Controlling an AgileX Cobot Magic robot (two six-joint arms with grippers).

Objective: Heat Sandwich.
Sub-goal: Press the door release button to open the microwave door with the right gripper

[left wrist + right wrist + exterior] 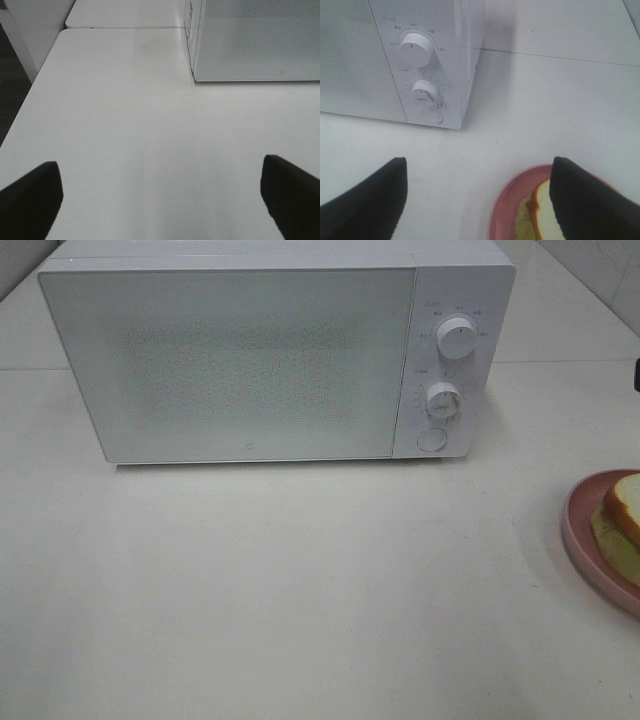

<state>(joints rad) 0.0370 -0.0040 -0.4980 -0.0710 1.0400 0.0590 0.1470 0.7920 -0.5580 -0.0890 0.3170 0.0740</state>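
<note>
Microwave (250, 360) door's shut, your sandwich (627, 506) sits on the plate (576, 528); only wrist views show left tool (160, 167) and right tool (478, 167), both spread wide.

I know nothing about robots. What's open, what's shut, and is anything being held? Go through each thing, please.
microwave: door shut.
pink plate: flat on the table, right of the microwave.
sandwich: lying on the pink plate, not yet in the microwave.
left gripper: open, holding nothing.
right gripper: open, holding nothing.
</note>
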